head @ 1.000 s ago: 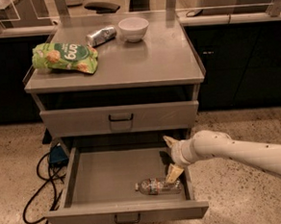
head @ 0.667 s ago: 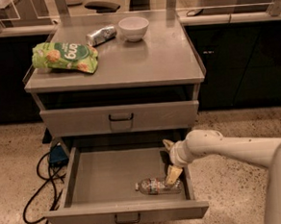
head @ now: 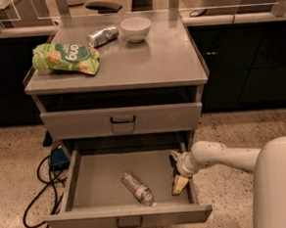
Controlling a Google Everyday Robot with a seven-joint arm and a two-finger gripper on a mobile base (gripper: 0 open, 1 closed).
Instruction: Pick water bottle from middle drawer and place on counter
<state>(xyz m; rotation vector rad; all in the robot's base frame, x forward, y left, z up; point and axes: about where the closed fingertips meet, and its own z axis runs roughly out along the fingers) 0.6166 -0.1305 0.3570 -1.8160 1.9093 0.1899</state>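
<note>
Middle drawer point(head: 96, 175) pulled open, water bottle point(head: 137, 188) lying on its side near the front, gripper point(head: 177, 172) by the right wall, fingers point(head: 180, 184) released, clear of the bottle.

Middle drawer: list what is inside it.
The water bottle lies on its side near the front. The gripper is at the right wall, open, apart from the bottle. The middle drawer has its back strip hidden under the upper drawer.
</note>
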